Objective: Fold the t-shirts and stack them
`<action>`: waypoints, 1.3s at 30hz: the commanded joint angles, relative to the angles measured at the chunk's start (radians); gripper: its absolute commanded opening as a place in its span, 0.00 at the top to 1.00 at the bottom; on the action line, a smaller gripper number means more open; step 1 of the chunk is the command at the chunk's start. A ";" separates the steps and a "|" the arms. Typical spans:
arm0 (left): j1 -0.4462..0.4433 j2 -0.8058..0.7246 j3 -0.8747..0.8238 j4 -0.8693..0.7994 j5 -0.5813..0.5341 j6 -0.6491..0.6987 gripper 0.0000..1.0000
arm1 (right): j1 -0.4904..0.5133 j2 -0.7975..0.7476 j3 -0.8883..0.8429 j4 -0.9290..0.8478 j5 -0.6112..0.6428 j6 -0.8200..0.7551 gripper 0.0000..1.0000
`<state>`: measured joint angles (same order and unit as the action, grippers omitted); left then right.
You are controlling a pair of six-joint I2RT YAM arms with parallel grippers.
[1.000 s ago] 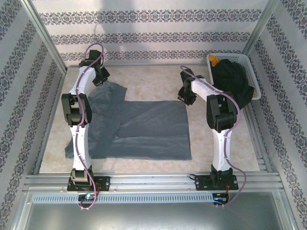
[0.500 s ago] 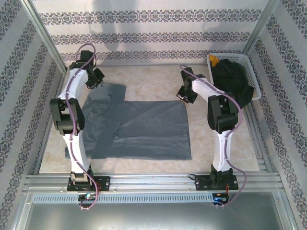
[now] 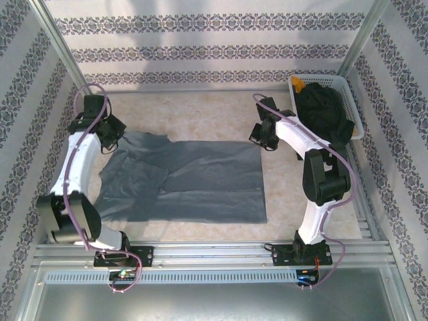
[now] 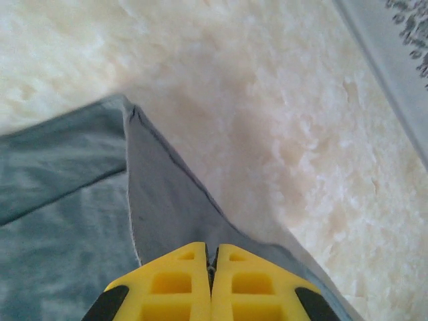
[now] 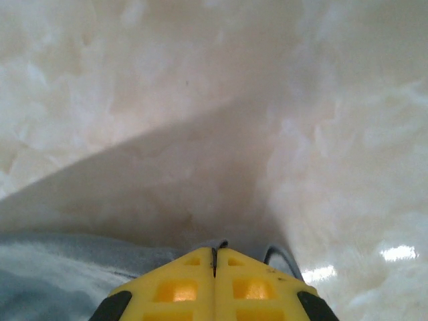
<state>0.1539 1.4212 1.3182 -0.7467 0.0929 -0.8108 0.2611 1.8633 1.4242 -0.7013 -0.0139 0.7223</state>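
The grey t-shirt's [image 4: 167,200] pinched edge vanishes inside the closed left tool [image 4: 210,257]; the black t-shirt [image 3: 324,114] hides most of the basket's [image 3: 328,78] inside.

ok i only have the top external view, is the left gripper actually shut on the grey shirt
Observer: yes, the left wrist view shows the left gripper shut, with an edge of the blue-grey t-shirt pinched at its tips.
Operator: and the right one
Observer: the right gripper is shut too, the shirt's hem curling out on both sides of its tips.
Operator: cloth flat on the left
Observer: no, it rises off the table as a taut flap.
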 commanded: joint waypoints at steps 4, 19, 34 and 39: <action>0.042 -0.236 -0.126 -0.083 -0.094 -0.039 1.00 | 0.036 -0.123 -0.133 0.022 0.032 -0.047 1.00; 0.071 -0.473 -0.258 -0.279 -0.136 -0.048 1.00 | 0.084 -0.321 -0.392 0.006 0.076 -0.073 1.00; 0.076 -0.553 -0.335 -0.384 -0.208 -0.039 1.00 | 0.108 -0.353 -0.512 0.016 0.019 -0.058 1.00; 0.076 -0.575 -0.383 -0.389 -0.223 -0.051 1.00 | 0.118 -0.372 -0.530 0.001 0.014 -0.052 0.97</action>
<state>0.2184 0.8669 0.9569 -1.0809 -0.0902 -0.8471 0.3714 1.5272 0.9150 -0.6765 0.0067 0.6697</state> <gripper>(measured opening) 0.053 0.054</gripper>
